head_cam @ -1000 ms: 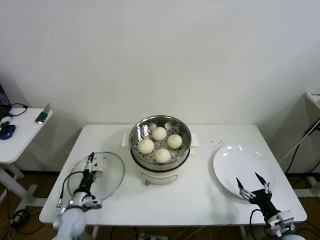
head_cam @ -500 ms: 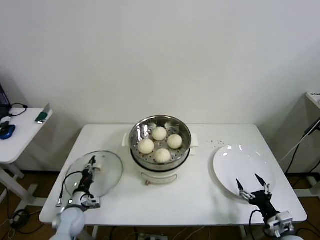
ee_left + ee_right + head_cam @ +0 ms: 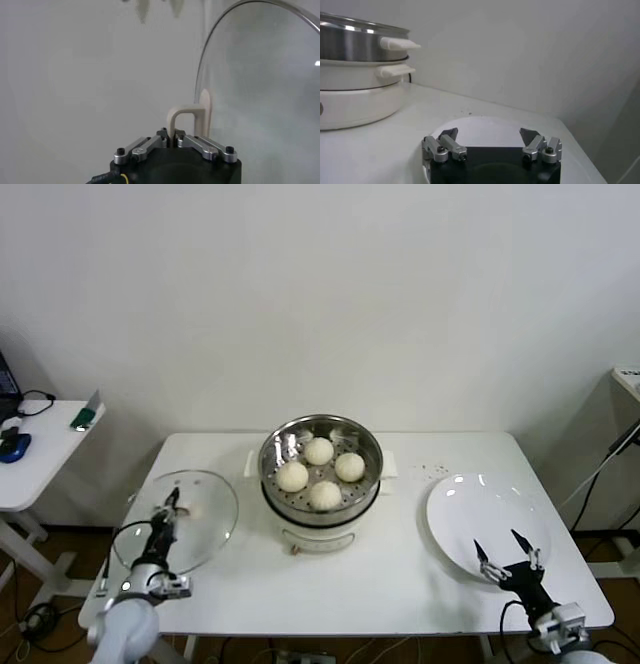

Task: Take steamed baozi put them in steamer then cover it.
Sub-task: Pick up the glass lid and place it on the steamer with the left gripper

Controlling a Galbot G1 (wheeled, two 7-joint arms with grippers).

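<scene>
**Lid lifted at the table's left; four buns in the steamer**

At the 9 o'clock side of the white table [image 3: 400, 574], the left gripper [image 3: 170, 506] is clamped on the cream handle [image 3: 189, 116] of the glass lid [image 3: 178, 519]. The wrist view shows both fingers pressed together around the handle's loop, with the lid's metal rim arcing away just beyond them. The lid is tilted rather than flat, its glass face turned toward the arm, and it stands apart from the steamer [image 3: 320, 469] on the steamer's 9 o'clock side. The left arm rises from the table's near-left corner and points away from the robot.

The steamer sits at the table's centre on its white base and is uncovered. Four buns [image 3: 320, 472] lie in it, close together in a diamond.

The right gripper [image 3: 508, 556] is at 4 o'clock, over the near edge of the white plate [image 3: 480, 509], fingers spread apart and holding nothing.
</scene>
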